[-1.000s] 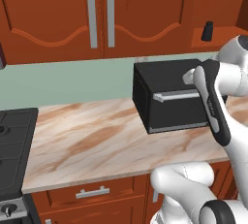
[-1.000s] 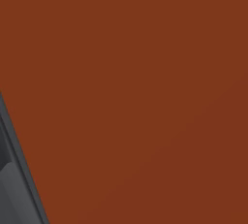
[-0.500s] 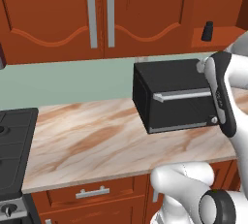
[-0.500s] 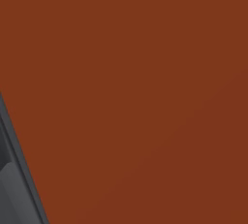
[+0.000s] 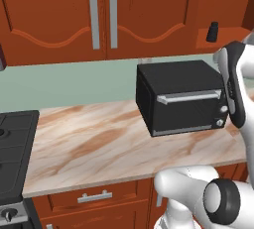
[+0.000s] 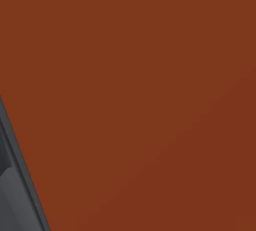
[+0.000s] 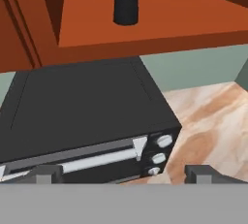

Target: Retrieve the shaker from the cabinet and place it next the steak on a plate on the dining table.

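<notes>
I see a matt black shaker (image 7: 126,1) on the reddish-brown wood cabinet (image 7: 160,17) shelf, upper frame; below, a matt black toaster oven (image 5: 182,96) on my glossy marbled counter (image 5: 94,146).

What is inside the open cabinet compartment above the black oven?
The shaker stands upright on the bare shelf of the cabinet, above the black oven. The compartment's upper part is out of frame, so anything higher cannot be seen.

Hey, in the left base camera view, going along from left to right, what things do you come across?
Stove → bare stretch of marbled counter → black toaster oven → white robot arm, with the small black shaker on the open cabinet shelf above the toaster oven's right end.
</notes>
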Tool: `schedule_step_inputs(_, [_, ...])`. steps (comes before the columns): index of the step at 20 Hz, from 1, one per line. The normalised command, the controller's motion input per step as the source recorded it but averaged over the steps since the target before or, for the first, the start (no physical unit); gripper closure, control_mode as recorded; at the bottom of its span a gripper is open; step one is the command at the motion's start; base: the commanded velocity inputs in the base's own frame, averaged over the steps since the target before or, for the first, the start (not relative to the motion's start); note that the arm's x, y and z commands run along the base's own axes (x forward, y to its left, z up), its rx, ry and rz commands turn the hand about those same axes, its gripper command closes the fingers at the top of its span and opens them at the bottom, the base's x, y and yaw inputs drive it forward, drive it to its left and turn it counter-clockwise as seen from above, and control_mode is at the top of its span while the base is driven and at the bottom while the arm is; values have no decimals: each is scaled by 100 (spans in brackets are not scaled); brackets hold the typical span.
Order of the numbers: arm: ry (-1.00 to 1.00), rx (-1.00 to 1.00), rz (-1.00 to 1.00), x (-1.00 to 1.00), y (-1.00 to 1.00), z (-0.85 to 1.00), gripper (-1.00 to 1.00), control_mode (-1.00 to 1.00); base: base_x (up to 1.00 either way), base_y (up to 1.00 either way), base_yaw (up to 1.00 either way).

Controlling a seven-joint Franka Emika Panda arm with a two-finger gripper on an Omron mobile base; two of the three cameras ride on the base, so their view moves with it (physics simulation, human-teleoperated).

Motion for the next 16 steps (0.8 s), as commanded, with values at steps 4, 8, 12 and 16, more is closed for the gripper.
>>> schedule_step_inputs(4, [-20,0,0,0,-19,1,-100,-100,0,0,0])
schedule_step_inputs(8, [-18,0,1,0,-3,0,-100,-100,0,0,0])
schedule_step_inputs(12, [-15,0,1,11,0,0,-100,-100,0,0,0])
schedule_step_inputs(16, [-7,-3,1,3,0,5,-100,-100,0,0,0])
